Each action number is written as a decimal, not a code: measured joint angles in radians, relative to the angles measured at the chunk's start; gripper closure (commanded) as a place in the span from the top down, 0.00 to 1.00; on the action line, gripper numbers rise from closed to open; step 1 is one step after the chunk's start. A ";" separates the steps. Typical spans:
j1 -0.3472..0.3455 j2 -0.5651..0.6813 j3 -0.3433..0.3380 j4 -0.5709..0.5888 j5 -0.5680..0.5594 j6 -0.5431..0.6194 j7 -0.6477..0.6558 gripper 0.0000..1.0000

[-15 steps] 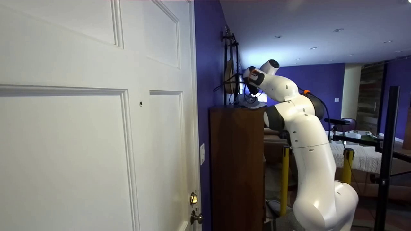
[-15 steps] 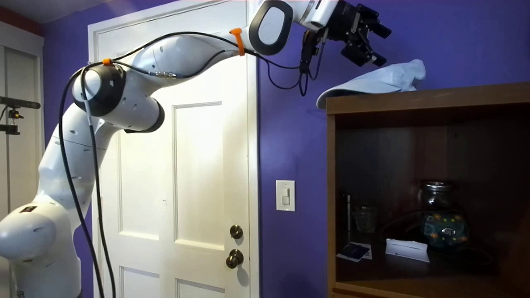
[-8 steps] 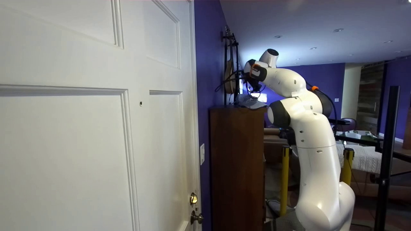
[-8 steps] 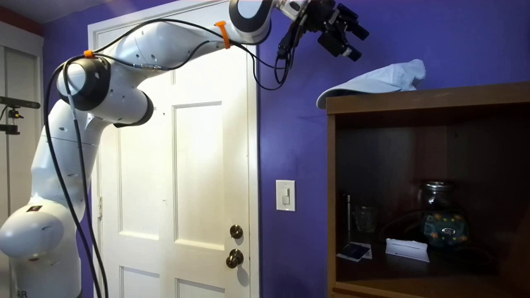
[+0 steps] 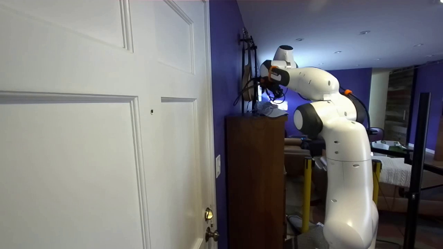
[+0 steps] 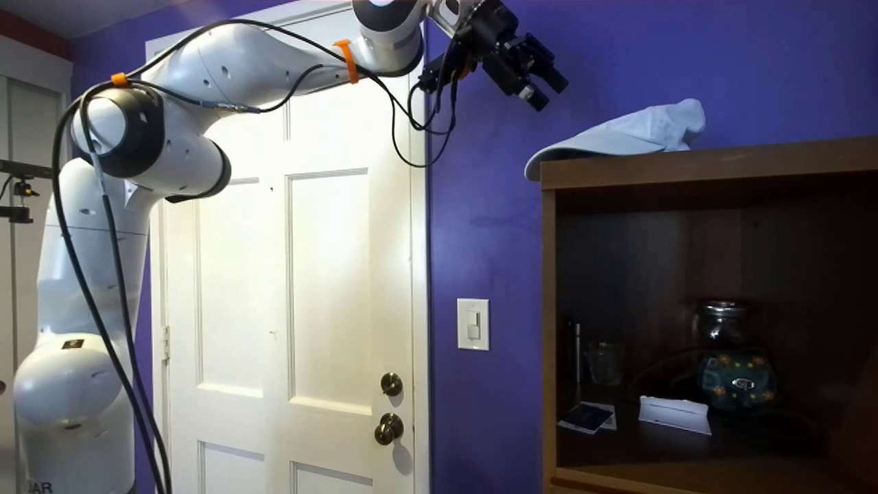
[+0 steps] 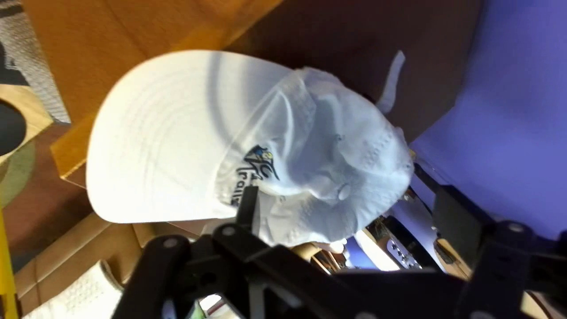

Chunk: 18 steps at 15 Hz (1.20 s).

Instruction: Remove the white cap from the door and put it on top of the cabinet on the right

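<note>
The large white panelled door bears nothing hanging where visible. Atop the dark brown wooden cabinet lies the floppy white fabric cap, brim overhanging. The black two-fingered gripper stands apart, spread wide, empty. Placing looks done; perhaps only retreat remains.

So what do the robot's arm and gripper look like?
The arm is glossy white and rounded, with black rings at some joints. Black cables loop along it, held by orange straps. The gripper is black and angular, with two blocky fingers.
</note>
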<state>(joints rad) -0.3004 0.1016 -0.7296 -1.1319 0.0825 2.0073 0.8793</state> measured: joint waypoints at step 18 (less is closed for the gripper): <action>0.135 -0.432 0.266 -0.403 -0.425 -0.126 -0.090 1.00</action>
<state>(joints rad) -0.1655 -0.3308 -0.4638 -1.5346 -0.3421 1.8815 0.7897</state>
